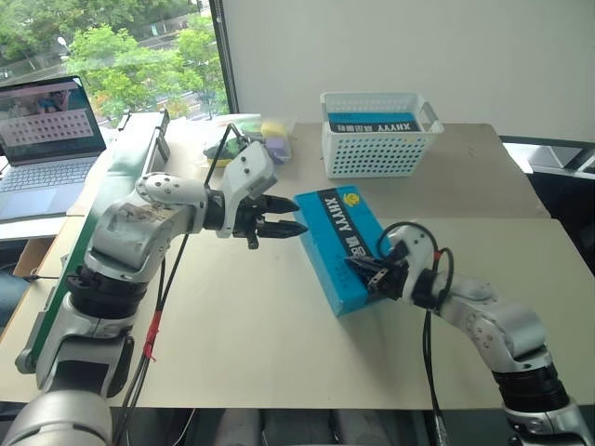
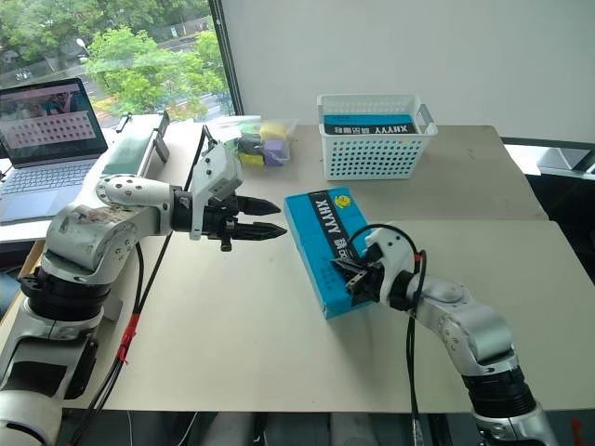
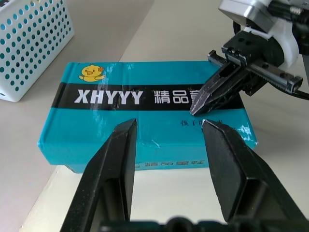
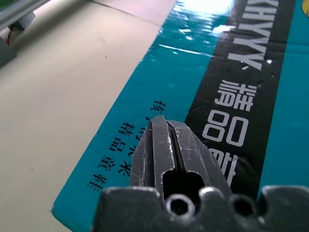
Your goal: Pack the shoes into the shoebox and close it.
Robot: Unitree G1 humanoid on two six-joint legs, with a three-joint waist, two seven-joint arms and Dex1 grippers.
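1 blue shoebox (image 1: 335, 246) lies closed on the table (image 1: 260, 325), its lid up, in front of the white basket (image 1: 376, 139). My right gripper (image 1: 370, 271) has its 2 fingers pressed together, tips over the lid near the box's near end. My left gripper (image 1: 284, 216) hovers beside the box's left side, jaws parted and holding nothing.

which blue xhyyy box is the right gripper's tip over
The closed blue shoebox lying flat on the table, under the shut right gripper; the other blue box sits inside the white basket.
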